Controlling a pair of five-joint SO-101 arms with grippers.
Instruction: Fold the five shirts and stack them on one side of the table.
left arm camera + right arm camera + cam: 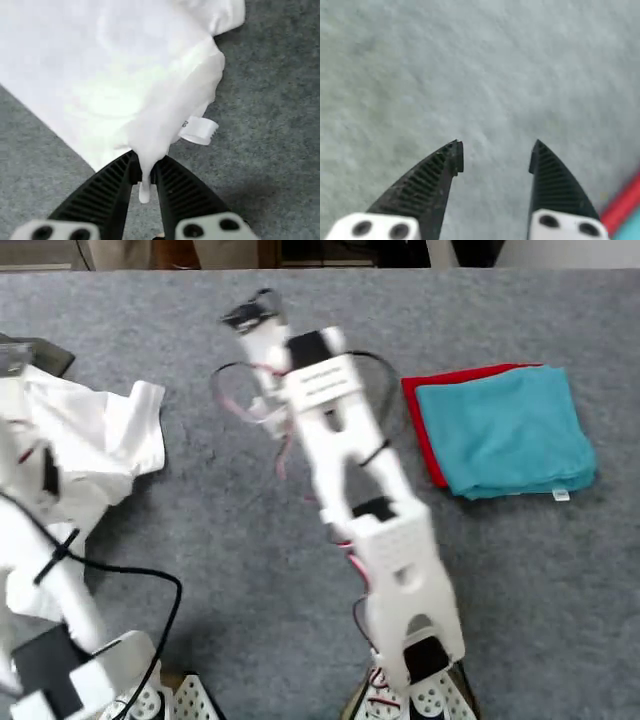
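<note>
Fig.: white shirt (85, 435), crumpled well apart from folded teal-on-red stack (505, 430), is pinched at a fold by left gripper (146, 167); right gripper (495, 147), jaws spread, is held betw. shirt & stack; a 2nd edge should be taken so cloth is spread flat.

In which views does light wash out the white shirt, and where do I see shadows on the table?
Left wrist view: the white shirt is washed out in its middle, and a soft shadow lies on the table beside the left gripper. High view: the shirt glares too. Right wrist view: even light, no distinct shadow under the right gripper.
</note>
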